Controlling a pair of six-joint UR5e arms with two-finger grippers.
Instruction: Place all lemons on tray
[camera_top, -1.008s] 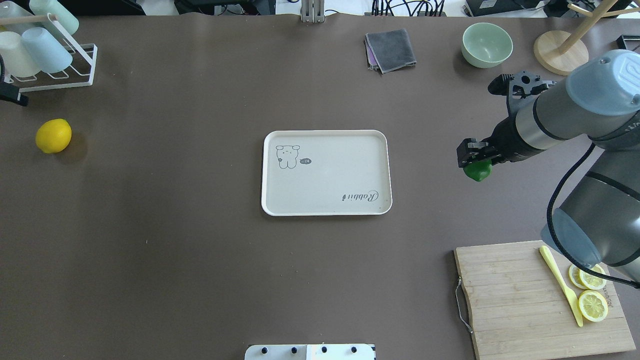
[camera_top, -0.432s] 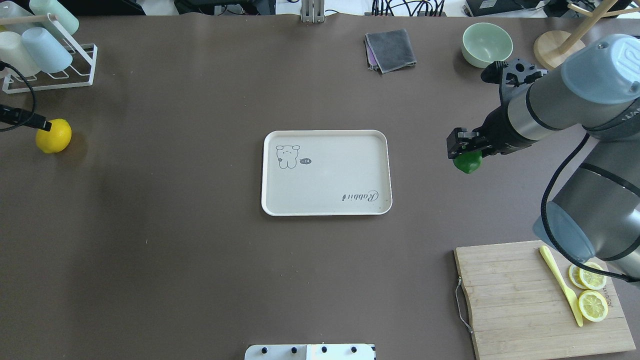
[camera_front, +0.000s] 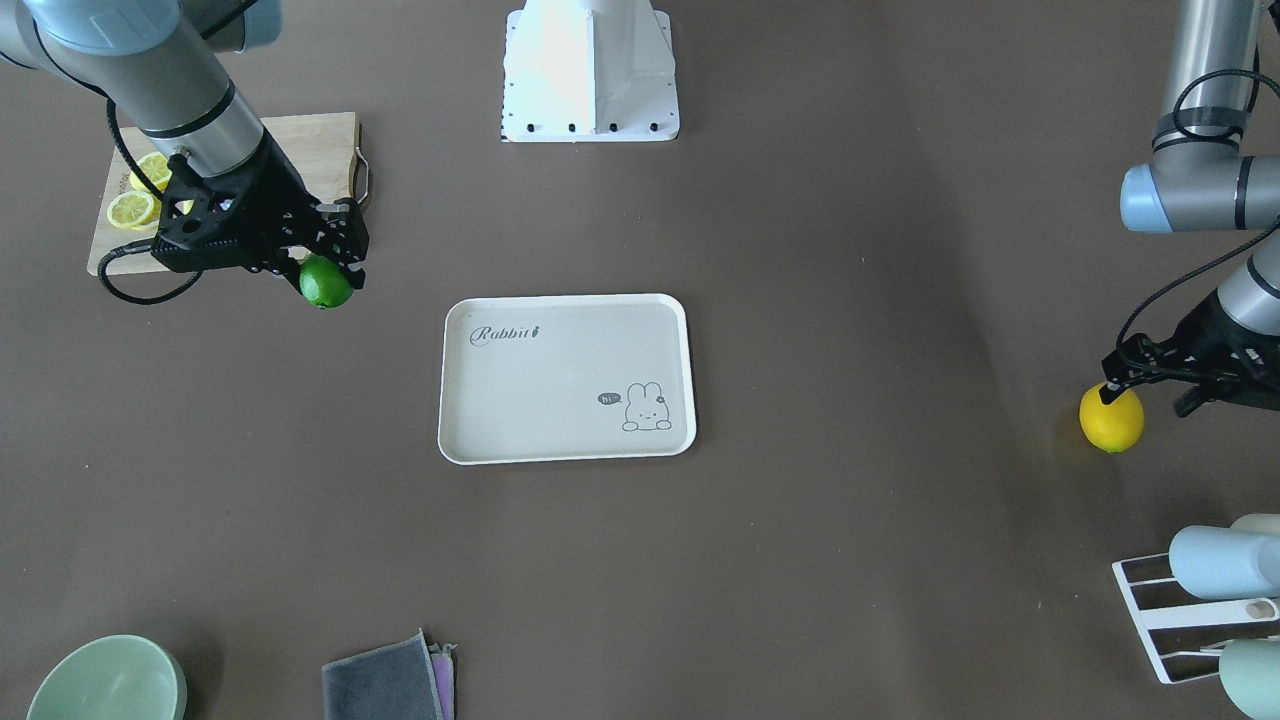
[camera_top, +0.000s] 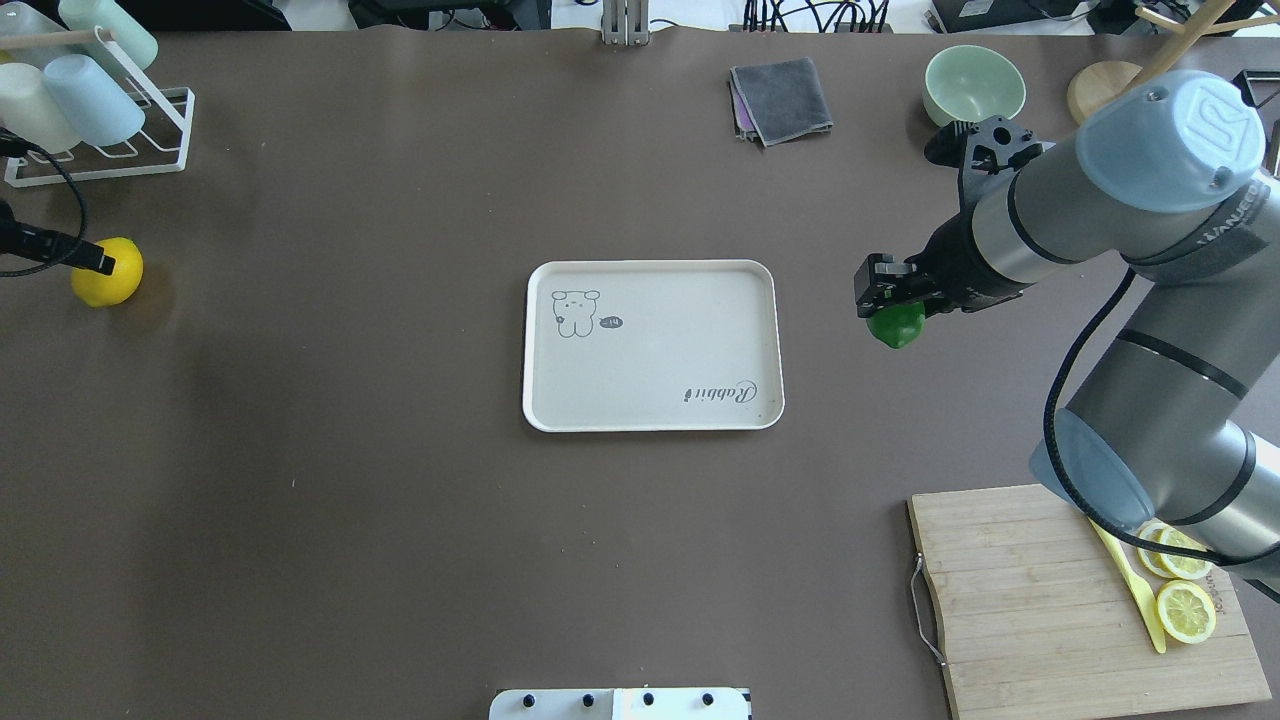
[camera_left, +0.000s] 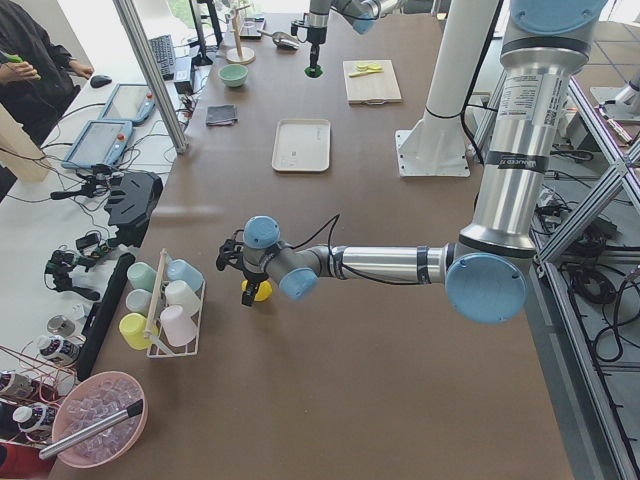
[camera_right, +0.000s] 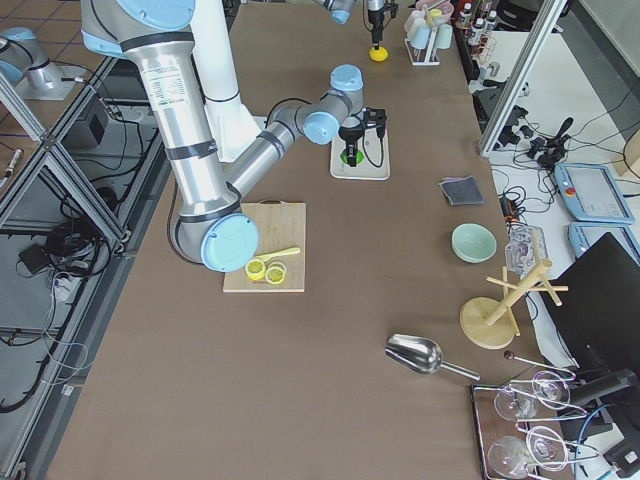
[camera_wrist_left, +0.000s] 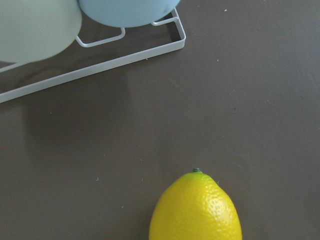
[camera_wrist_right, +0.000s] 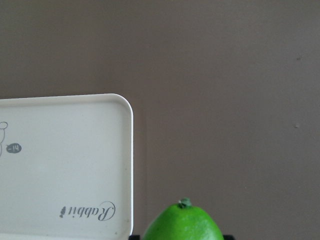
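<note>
The cream tray (camera_top: 655, 345) lies at the table's middle and also shows in the front view (camera_front: 560, 380) and the right wrist view (camera_wrist_right: 65, 150). My right gripper (camera_top: 884, 300) is shut on the green lemon (camera_top: 897, 326), held above the table just right of the tray; it shows in the front view (camera_front: 326, 284) and the right wrist view (camera_wrist_right: 184, 226). The yellow lemon (camera_top: 110, 278) lies on the table at far left. My left gripper (camera_front: 1185, 390) hovers over it (camera_front: 1111, 419); it is open. The left wrist view shows the yellow lemon (camera_wrist_left: 196, 207) below, with no fingers in view.
A white cup rack (camera_top: 95, 110) stands behind the yellow lemon. A wooden cutting board (camera_top: 1040, 600) with lemon slices (camera_top: 1186, 611) and a yellow knife (camera_top: 1135, 585) lies at front right. A green bowl (camera_top: 974, 88), a grey cloth (camera_top: 781, 100) and a wooden stand (camera_top: 1110, 95) sit at the back right.
My right gripper has carried the green lemon leftward, closer to the tray's right edge. My left arm has come in from the left edge over the yellow lemon.
</note>
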